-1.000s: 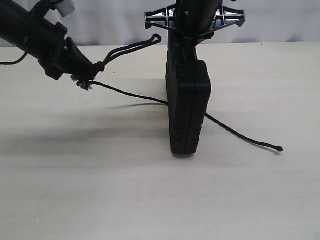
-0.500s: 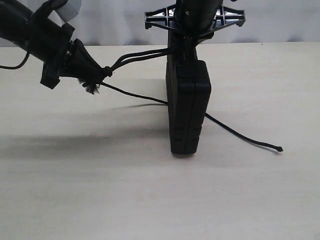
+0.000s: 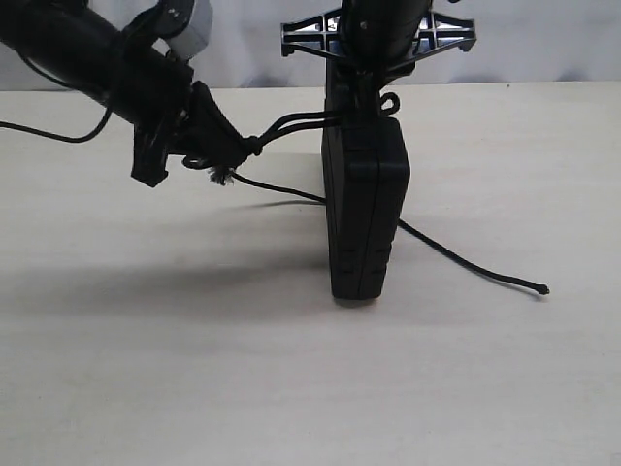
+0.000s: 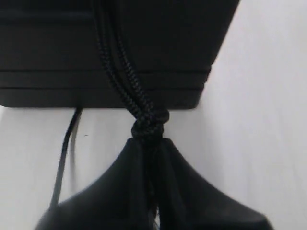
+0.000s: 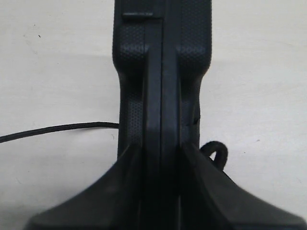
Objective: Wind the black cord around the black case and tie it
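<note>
Exterior view shows the case [image 3: 367,209] standing on end on the counter [image 3: 291,388]. Its top edge is pinched by the right tool [image 3: 361,92], whose fingers flank both faces in the right wrist view. The left tool [image 3: 238,151] is clenched on the cord [image 3: 466,260] at its frayed knot [image 3: 252,147], just left of the case. From the knot a doubled strand runs to the top of the case, and a small loop [image 3: 388,102] pokes out on the right side. Whether it went through the handle slot or over the top cannot be told. A single strand passes the case lower down and trails right to the tip [image 3: 541,288] on the counter. The wrap looks barely begun, with no full turn and no tie. A second ago the loop hung free left of the case; the left tool has since carried it across, while case and tip stayed put.
</note>
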Controlling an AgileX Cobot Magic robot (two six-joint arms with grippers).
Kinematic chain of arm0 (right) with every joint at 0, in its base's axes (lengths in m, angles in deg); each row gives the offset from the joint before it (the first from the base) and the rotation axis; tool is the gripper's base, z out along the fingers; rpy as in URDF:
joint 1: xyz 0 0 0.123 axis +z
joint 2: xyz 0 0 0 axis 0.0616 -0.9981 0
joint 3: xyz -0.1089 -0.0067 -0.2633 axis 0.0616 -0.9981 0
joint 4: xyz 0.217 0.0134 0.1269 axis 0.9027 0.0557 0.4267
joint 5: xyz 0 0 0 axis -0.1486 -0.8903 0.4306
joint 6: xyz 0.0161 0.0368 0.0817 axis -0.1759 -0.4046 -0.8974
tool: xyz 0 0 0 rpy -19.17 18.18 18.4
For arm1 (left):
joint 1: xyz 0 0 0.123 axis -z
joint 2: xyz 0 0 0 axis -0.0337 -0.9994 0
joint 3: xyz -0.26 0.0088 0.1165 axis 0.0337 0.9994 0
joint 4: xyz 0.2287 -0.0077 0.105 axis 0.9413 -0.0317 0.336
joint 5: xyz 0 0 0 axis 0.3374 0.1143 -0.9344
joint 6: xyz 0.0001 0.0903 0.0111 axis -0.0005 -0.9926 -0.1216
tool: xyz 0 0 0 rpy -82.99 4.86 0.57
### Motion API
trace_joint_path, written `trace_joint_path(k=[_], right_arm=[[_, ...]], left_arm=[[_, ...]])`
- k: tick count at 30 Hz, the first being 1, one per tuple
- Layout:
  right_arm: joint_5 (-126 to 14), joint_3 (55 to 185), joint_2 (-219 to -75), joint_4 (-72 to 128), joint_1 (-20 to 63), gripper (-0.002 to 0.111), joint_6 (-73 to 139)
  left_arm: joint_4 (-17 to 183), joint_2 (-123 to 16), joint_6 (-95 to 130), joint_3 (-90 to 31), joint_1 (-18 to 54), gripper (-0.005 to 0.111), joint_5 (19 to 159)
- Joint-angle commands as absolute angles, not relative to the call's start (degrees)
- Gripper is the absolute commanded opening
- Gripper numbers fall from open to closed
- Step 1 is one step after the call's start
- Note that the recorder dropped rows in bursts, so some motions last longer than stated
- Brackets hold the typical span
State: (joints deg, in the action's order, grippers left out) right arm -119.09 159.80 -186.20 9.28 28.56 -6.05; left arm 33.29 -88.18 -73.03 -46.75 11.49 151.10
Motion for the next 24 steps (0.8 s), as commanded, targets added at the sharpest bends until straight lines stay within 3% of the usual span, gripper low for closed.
trace_joint_path(k=[1,14,24], right_arm=[[-118.4,160.3,-185.6,8.6,28.4,0.004,-5.9],[-118.4,160.3,-185.6,8.6,28.4,0.004,-5.9],[-118.4,160.3,-185.6,8.6,28.4,0.004,-5.9]], left_arm=[[32.4,-88.1,-72.3,-47.0,13.4,0.000,143.4],[31.3,-88.6,-72.6,-47.0,21.5,0.000,125.2],[30.4,-90.9,-72.6,-47.0,22.5,0.000,120.1]])
